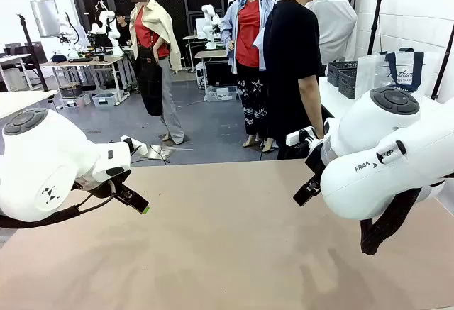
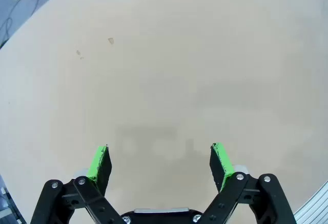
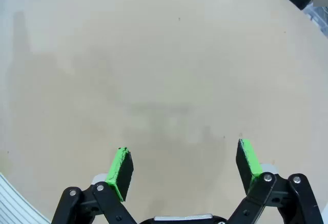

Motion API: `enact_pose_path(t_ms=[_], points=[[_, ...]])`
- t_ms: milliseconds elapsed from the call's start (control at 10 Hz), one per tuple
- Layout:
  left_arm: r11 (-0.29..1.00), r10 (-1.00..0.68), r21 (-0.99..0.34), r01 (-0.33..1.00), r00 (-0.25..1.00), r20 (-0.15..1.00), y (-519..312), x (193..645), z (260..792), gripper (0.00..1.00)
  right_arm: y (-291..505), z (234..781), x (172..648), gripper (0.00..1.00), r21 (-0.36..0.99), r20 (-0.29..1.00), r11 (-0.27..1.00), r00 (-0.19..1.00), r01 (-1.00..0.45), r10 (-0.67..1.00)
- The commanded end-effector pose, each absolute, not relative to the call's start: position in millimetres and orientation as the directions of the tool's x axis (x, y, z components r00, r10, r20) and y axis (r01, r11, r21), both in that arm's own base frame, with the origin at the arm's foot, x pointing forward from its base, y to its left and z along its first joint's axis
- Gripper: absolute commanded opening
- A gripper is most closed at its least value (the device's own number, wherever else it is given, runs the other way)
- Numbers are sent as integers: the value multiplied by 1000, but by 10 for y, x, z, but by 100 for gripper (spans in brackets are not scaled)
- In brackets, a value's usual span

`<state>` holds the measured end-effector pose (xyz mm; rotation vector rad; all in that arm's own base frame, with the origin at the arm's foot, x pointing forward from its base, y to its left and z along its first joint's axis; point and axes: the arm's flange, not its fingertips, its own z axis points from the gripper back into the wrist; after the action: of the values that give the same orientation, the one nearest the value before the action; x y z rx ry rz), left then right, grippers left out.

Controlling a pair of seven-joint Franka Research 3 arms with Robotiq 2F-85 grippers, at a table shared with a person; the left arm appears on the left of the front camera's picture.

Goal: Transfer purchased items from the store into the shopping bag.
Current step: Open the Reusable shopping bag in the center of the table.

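Two white robot arms hang over a wide, flat beige table. The left claw is spread wide and holds nothing, and its green pads hover above bare tabletop towards the left edge. The right claw is just as wide and just as empty, above bare tabletop towards the right edge.

The task's things are not on this table. A tall translucent whitish plastic shopping bag with navy blue strap handles stands upright on a separate white surface past the table's far right corner. Dark lettering shows on its front, too small to read, and the right arm hides its lower part. Just beside it, on the side nearer the middle of the picture, sits a dark grey rectangular plastic basket with slotted lattice sides. Its contents cannot be made out. A person in a black T-shirt stands at the far edge, between the table and that surface.

The step in hand looks like waiting for basket and bag to arrive. You would do well to leave both claws wide and raised, off the middle of the table, so there is room to set them down. Reach only once the person's hands are well apart from the basket. The bag looks thin and floppy, so plan to lower items in from above its mouth, not push against its wall.
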<state>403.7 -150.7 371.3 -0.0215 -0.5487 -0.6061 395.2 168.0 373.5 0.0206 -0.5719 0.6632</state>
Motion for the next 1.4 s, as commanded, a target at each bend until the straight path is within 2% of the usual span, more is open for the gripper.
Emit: enact_pose_path(t_ms=[0,1300], points=[[826,-535,138,546,684,496,-1507,4037,3713,100,1681,3735,3952,100,-160,508,794,640,-587,576],[826,-535,138,546,684,496,-1507,4037,3713,100,1681,3735,3952,100,-160,508,794,640,-587,576]])
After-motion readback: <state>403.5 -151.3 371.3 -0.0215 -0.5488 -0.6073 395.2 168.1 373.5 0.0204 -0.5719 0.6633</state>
